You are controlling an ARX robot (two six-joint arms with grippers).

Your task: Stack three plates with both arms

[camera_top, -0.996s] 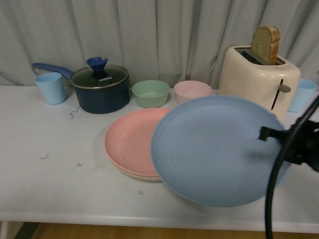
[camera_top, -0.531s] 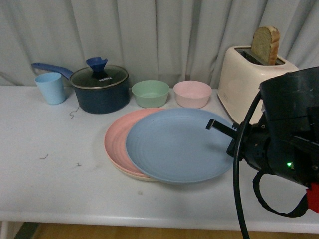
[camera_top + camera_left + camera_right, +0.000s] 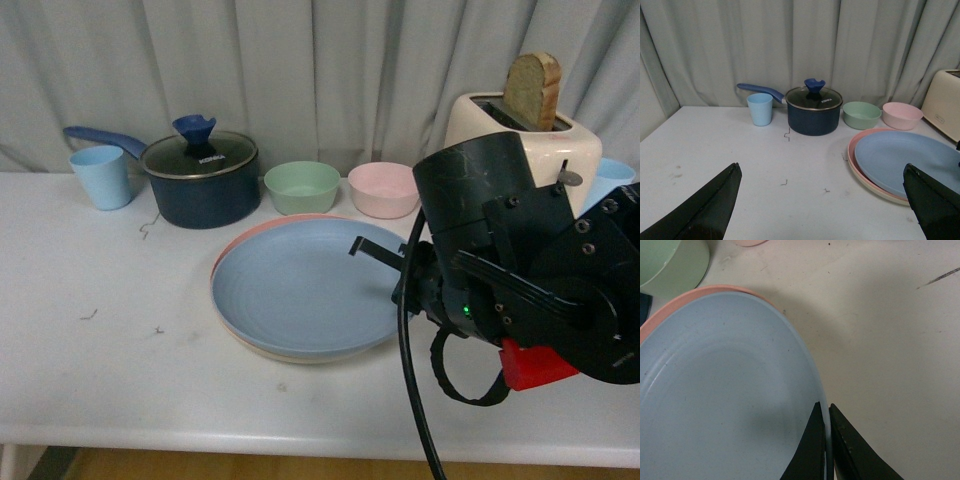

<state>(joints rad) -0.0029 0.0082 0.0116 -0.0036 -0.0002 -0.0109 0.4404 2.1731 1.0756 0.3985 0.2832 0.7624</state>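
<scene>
The light blue plate (image 3: 300,290) lies nearly level on top of the pink plate (image 3: 268,229), whose rim shows as a thin crescent at the back left. Under both, the beige plate (image 3: 290,355) shows only its front edge. My right gripper (image 3: 362,248) is shut on the light blue plate's right rim. In the right wrist view its two black fingers (image 3: 815,440) pinch that rim (image 3: 825,415), and the pink plate (image 3: 715,289) peeks out behind. My left gripper (image 3: 821,170) is open over bare table, left of the stack (image 3: 910,157), with nothing between its fingers.
Along the back stand a light blue cup (image 3: 102,175), a dark blue lidded pot (image 3: 200,180), a green bowl (image 3: 302,187) and a pink bowl (image 3: 385,188). A cream toaster with bread (image 3: 500,130) and another blue cup (image 3: 610,180) are at the right. A curtain hangs behind.
My right arm has carried the light blue plate leftward and down, from tilted in the air at the right to nearly level over the pink plate.
</scene>
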